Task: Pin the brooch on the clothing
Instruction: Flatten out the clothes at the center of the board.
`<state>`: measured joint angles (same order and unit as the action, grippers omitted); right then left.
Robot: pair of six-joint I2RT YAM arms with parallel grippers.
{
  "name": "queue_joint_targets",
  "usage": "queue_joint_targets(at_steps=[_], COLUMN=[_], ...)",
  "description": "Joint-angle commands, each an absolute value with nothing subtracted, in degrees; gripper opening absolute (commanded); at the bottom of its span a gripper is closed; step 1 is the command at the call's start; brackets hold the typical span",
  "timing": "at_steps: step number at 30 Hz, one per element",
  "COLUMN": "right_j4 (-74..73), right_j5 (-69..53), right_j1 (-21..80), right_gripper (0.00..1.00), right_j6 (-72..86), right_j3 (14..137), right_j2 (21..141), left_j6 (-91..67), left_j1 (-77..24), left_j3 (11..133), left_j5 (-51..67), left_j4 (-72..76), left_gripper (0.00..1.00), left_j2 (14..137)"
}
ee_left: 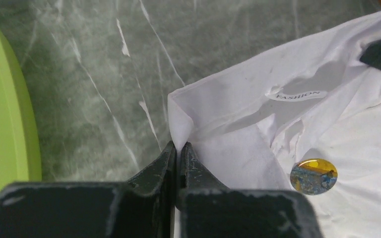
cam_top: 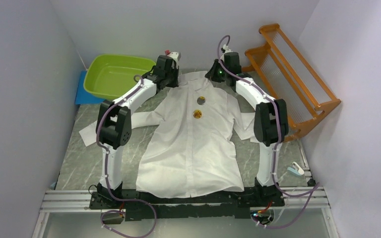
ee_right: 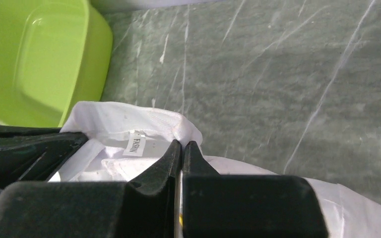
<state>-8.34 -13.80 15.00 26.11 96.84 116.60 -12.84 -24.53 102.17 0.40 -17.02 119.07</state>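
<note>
The clothing, a white shirt point(cam_top: 191, 144), lies flat on the marble table, collar at the far end. Two round brooches sit on its chest: a blue-and-yellow one point(cam_top: 201, 100) and an orange one point(cam_top: 197, 114) just below it. The left wrist view shows the blue-and-yellow brooch point(ee_left: 313, 176) lying on the fabric. My left gripper point(ee_left: 179, 146) is shut on the left collar edge of the shirt point(ee_left: 238, 104). My right gripper point(ee_right: 182, 144) is shut on the right collar fold point(ee_right: 144, 119), near the neck label point(ee_right: 136, 144).
A lime-green basin point(cam_top: 114, 74) stands on a blue mat point(cam_top: 82, 91) at the far left. An orange wooden rack point(cam_top: 292, 74) leans at the far right. A small white-and-blue object point(cam_top: 295, 170) lies by the right edge. White walls enclose the table.
</note>
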Motion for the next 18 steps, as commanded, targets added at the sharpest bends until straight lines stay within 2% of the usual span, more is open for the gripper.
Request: queue_joint_targets(at_steps=[1, 2, 3, 4, 5, 6, 8, 10, 13, 18], right_j4=[-1.2, 0.5, 1.8, 2.4, 2.3, 1.9, 1.5, 2.7, 4.7, 2.9], right_j5=[-11.5, -10.8, -10.4, -10.5, -10.4, -10.3, -10.4, -10.1, -10.0, -11.2], right_j1=[12.2, 12.0, 11.8, 11.6, 11.5, 11.4, 11.4, 11.4, 11.4, 11.2], right_gripper=[0.00, 0.01, 0.08, 0.25, 0.40, 0.50, 0.61, 0.66, 0.71, 0.72], right_j6=[27.9, 28.5, 28.5, 28.1, 27.4, 26.6, 24.9, 24.7, 26.2, 29.5], right_j3=[103.1, 103.3, 103.6, 104.4, 105.3, 105.8, 104.3, 98.7, 86.9, 66.6], right_j2=[121.0, 121.3, 121.5, 121.5, 121.3, 120.6, 117.8, 112.9, 103.4, 87.1], left_j6=[-8.0, -7.6, -7.3, -7.1, -6.9, -6.7, -7.3, -9.3, -13.9, -22.1], left_j1=[-23.1, -23.1, -23.0, -23.0, -23.0, -22.9, -22.9, -22.6, -21.5, -20.3], left_j3=[110.4, 112.8, 114.1, 114.9, 114.8, 113.9, 109.6, 104.0, 94.7, 77.2], left_j5=[-7.3, -7.5, -7.5, -7.1, -6.3, -5.0, -2.9, -0.8, 2.2, 7.5], left_j4=[-17.8, -18.5, -19.1, -19.7, -20.0, -20.1, -19.5, -20.0, -22.9, -28.7], left_gripper=[0.18, 0.37, 0.61, 0.79, 0.88, 0.93, 0.94, 0.94, 0.94, 0.94], left_j2=[123.2, 123.8, 123.9, 123.3, 122.3, 120.0, 115.2, 109.9, 101.4, 88.1])
